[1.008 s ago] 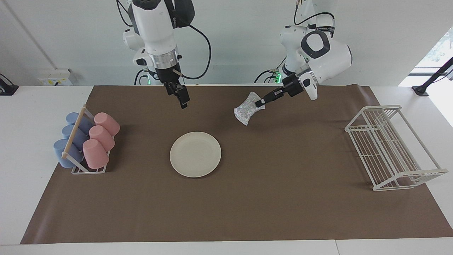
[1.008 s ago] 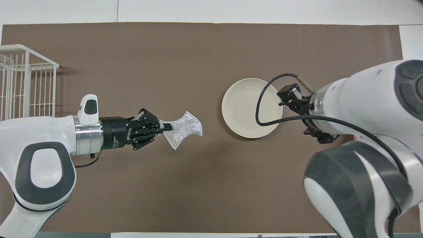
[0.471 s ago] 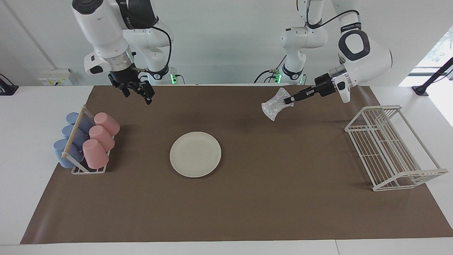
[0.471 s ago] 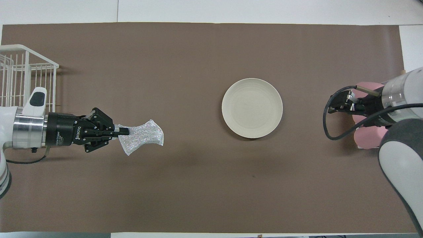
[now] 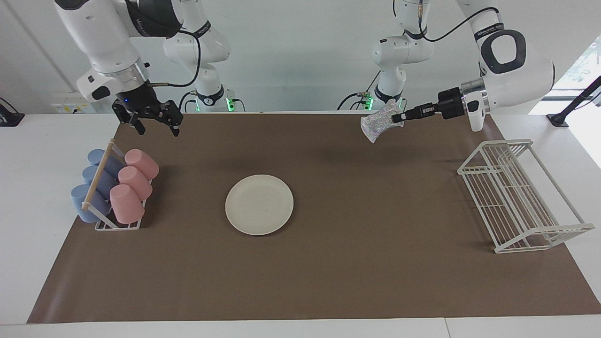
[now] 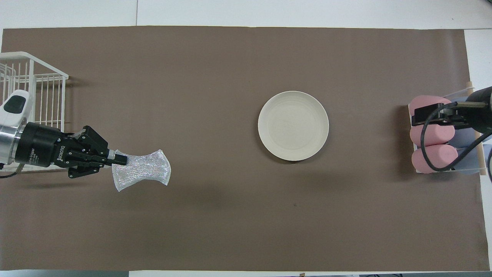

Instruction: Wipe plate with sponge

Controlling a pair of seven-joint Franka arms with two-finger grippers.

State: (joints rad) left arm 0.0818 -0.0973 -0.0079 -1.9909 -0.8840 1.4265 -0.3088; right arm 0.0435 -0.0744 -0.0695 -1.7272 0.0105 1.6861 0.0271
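The cream-white plate point(image 5: 259, 204) point(image 6: 293, 125) lies flat and bare on the brown mat, near the middle. My left gripper point(image 5: 399, 117) point(image 6: 118, 162) is shut on one end of the silvery sponge point(image 5: 377, 123) point(image 6: 142, 175). It holds the sponge up in the air over the mat, between the plate and the wire rack and well apart from the plate. My right gripper point(image 5: 158, 128) point(image 6: 419, 115) hangs open and empty over the cup rack end of the mat.
A rack of pink and blue cups point(image 5: 112, 188) point(image 6: 438, 140) stands at the right arm's end of the mat. A white wire dish rack point(image 5: 521, 197) point(image 6: 34, 88) stands at the left arm's end. The brown mat point(image 5: 328, 272) covers the table.
Both arms have drawn apart from the plate: the left gripper carried the sponge toward the wire rack, and the right gripper swung from over the plate to over the cup rack.
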